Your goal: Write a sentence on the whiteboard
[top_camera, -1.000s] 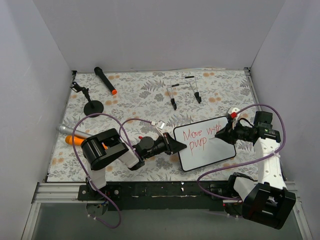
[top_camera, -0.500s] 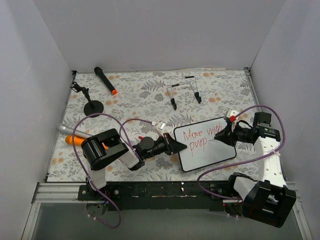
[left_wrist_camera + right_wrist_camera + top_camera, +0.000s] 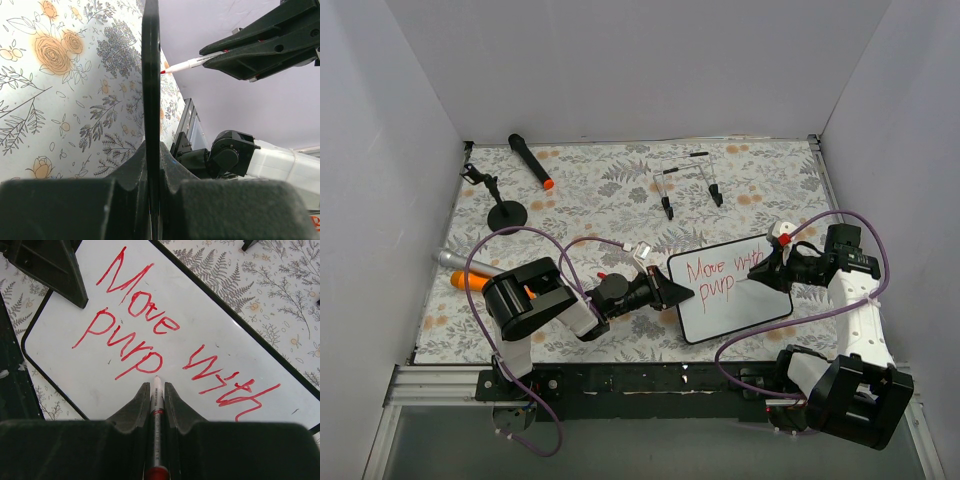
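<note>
The whiteboard (image 3: 718, 312) lies tilted on the floral table, right of centre. The sentence (image 3: 720, 272) in red reads "Move with" and below it "purp"; it also shows in the right wrist view (image 3: 135, 305). My left gripper (image 3: 675, 290) is shut on the board's left edge, seen edge-on in the left wrist view (image 3: 150, 75). My right gripper (image 3: 760, 277) is shut on a red marker (image 3: 157, 410). The marker's tip sits at the board just after the last "p". The marker also shows in the left wrist view (image 3: 192, 62).
A black microphone with an orange tip (image 3: 531, 161) and a small black stand (image 3: 502, 208) lie at the back left. A silver and orange object (image 3: 468, 277) lies by the left arm. Thin black clips (image 3: 688, 180) lie at the back centre. White walls close in three sides.
My right gripper with the marker has shifted slightly left along the board. The lettering reads the same. The left gripper has not moved.
</note>
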`<state>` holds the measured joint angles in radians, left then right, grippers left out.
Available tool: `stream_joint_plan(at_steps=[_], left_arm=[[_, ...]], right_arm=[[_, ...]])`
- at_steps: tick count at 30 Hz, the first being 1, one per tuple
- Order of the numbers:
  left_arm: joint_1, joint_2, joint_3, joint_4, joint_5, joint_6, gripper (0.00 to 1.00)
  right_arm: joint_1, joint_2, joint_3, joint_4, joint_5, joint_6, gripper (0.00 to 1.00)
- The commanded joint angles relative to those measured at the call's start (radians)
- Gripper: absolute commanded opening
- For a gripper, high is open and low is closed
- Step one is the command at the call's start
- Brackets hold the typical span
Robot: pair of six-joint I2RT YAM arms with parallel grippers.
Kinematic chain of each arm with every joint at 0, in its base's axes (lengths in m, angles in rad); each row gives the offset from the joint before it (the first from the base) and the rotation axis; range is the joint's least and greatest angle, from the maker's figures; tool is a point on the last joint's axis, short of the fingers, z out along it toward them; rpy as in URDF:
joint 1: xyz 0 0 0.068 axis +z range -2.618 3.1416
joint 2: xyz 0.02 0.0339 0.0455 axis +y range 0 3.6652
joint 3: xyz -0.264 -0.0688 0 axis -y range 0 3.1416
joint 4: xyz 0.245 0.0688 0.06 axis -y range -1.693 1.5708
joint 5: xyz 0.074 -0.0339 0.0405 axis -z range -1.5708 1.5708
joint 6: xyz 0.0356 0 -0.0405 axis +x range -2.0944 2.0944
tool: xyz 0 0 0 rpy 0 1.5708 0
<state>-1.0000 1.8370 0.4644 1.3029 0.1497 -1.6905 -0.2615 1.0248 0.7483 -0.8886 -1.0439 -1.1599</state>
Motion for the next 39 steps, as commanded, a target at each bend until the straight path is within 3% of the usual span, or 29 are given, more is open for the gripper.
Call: stream_joint_plan(at_steps=[1, 28, 39], left_arm=[[-0.011, -0.012, 0.019, 0.144, 0.019, 0.029, 0.0], [-0.012, -0.022, 0.019, 0.139, 0.017, 0.031, 0.0], [-0.011, -0.024, 0.014, 0.137, 0.014, 0.031, 0.0]], right_arm=[[0.004, -0.009, 0.028, 0.017, -0.028, 0.0, 0.01], [0.048, -0.043, -0.032, 0.249, 0.083, 0.235, 0.01], [0.048, -0.058, -0.035, 0.175, 0.137, 0.174, 0.01]])
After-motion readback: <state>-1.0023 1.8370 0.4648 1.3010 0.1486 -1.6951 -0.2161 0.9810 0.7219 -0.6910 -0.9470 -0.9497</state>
